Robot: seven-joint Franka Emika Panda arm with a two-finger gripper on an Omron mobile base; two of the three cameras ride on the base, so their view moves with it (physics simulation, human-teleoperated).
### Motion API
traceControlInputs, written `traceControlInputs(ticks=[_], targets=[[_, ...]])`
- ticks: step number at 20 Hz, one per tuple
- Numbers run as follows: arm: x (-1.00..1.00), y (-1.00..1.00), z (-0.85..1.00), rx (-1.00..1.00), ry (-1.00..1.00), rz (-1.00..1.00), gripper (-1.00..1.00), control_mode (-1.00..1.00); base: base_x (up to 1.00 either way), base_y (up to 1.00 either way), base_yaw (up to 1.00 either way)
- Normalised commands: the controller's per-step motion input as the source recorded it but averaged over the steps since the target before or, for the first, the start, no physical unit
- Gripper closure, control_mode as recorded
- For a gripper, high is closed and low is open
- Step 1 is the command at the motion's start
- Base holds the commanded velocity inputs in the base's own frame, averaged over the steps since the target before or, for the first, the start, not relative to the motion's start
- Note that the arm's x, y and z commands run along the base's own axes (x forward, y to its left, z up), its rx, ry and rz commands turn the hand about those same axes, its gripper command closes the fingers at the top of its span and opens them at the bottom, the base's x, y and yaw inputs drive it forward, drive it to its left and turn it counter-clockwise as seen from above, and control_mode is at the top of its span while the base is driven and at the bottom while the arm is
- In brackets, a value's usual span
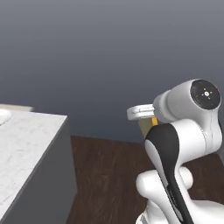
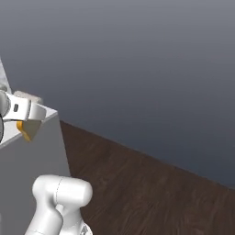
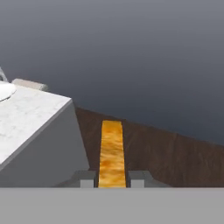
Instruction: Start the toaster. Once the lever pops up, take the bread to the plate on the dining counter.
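Observation:
My gripper [image 3: 112, 179] is shut on the bread [image 3: 112, 153], a golden-yellow slice seen edge-on and running straight out between the two fingertips [image 3: 87, 178]. In the base views a corner of the bread [image 1: 154, 121] [image 2: 25, 130] pokes out under the white hand. The hand hangs in the air off the corner of the dining counter [image 1: 26, 144] [image 3: 30, 116], above the wooden floor. On the counter's marble top, far to the left, lies the white plate [image 3: 5, 91] [image 1: 2, 116], cut off by the frame edge. The toaster is out of view.
Dark wooden floor [image 2: 151, 193] stretches right of the counter up to a plain grey wall [image 1: 109, 52]. A beige stool seat shows beyond the counter's far edge behind the plate. The counter's sharp corner [image 3: 70, 100] is just left of the bread.

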Motion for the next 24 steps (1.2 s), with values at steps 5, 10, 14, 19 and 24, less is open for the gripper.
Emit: traceControlInputs(ticks=[5,10,14,19,24], targets=[[0.0,0.0,0.0,0.0,0.0,0.0,1.0,1.0,1.0,0.07,0.25],[0.0,0.0,0.0,0.0,0.0,0.0,1.0,1.0,1.0,0.0,0.34],[0.0,0.0,0.0,0.0,0.0,0.0,1.0,1.0,1.0,0.0,0.42],[0.0,0.0,0.0,0.0,0.0,0.0,1.0,1.0,1.0,0.0,0.47],[0.0,0.0,0.0,0.0,0.0,0.0,1.0,1.0,0.82,-0.06,0.49]])
